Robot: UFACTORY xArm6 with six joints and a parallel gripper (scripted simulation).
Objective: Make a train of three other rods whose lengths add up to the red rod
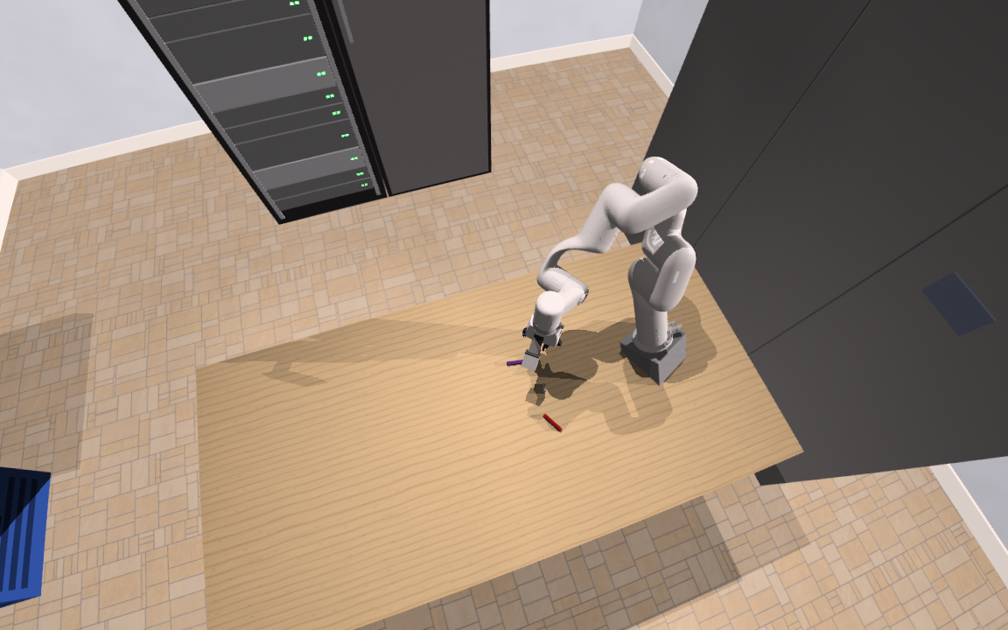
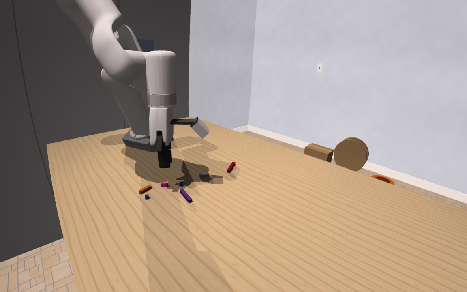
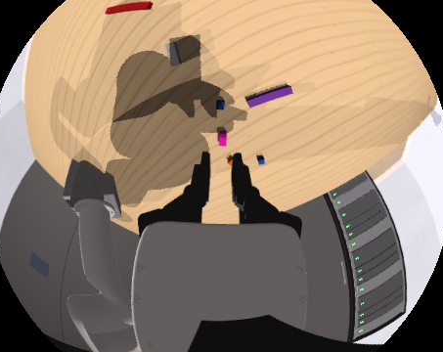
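My gripper point(image 2: 164, 165) point(image 3: 221, 162) is partly open and empty, pointing down above the table. In the wrist view its tips are just below the magenta rod point(image 2: 164, 184) point(image 3: 223, 138). The orange rod point(image 2: 144, 189) point(image 3: 230, 161) is mostly hidden behind one finger there. One blue rod point(image 2: 146, 196) point(image 3: 261, 159) lies near the orange one. Another blue rod point(image 2: 181, 184) point(image 3: 220, 105) lies between magenta and the grey rod. The grey rod point(image 1: 542, 388) point(image 2: 204, 175) point(image 3: 177, 54) lies in shadow. The red rod point(image 1: 552, 423) point(image 2: 231, 166) point(image 3: 129, 8) lies beyond it. All rods lie apart.
The wooden table point(image 1: 351, 470) point(image 2: 300, 232) bears the arm's base point(image 1: 654, 356) point(image 2: 139, 140) at one end. A grey camera block point(image 1: 531, 360) point(image 2: 199, 127) juts out beside the gripper. A server rack point(image 1: 280, 109) stands beyond the table's edge.
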